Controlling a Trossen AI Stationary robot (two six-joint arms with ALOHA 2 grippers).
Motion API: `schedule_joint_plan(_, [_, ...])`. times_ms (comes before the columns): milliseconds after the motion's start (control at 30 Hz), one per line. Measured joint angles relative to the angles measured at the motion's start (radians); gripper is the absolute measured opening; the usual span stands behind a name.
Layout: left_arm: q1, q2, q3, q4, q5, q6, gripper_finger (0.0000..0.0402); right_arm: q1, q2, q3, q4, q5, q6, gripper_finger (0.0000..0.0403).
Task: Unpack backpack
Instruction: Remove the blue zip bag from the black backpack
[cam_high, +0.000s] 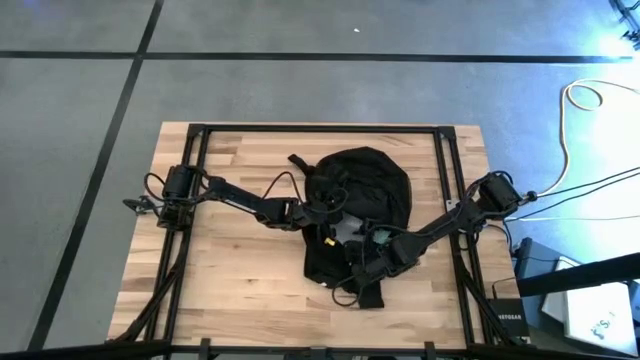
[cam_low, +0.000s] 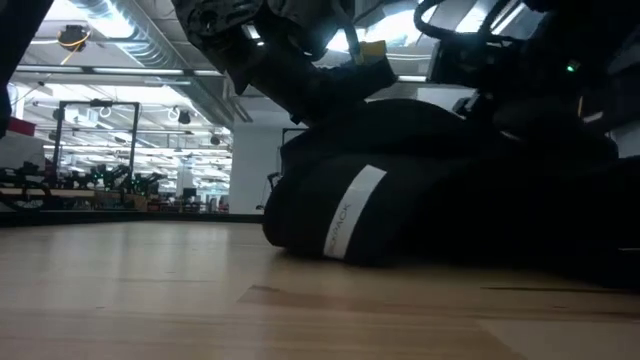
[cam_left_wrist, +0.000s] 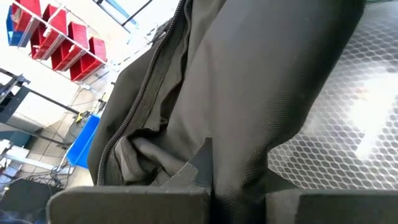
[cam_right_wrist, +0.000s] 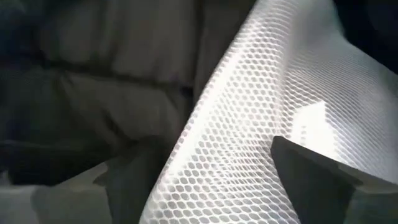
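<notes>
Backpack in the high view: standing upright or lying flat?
Lying flat: the large black soft fabric backpack spreads across the wooden table, both arms reaching onto it.

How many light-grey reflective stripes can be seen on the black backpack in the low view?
1. A single light-grey reflective stripe runs slanted down the front of the large black soft fabric backpack, on the end nearest the camera. Others may be hidden by the fabric or the arms.

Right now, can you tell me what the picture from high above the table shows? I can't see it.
A big black backpack lies in the middle of a wooden table. Two dark robot arms reach in from either side: the left tool is shut on the backpack's fabric near its middle, and the right tool is down on the backpack's near end. Grey floor surrounds the table.
</notes>
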Motion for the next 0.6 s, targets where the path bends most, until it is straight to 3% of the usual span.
schedule_joint_plan(233, [0.007,0.0,0.0,0.0,0.004,-0.001,0.0001,0.0,0.001,-0.001,-0.082,0.067,0.042,0.0222])
schedule_joint_plan(600, [0.006,0.0,0.0,0.001,0.011,-0.002,0.0001,-0.001,0.001,-0.002,-0.142,0.087,0.046,0.0139])
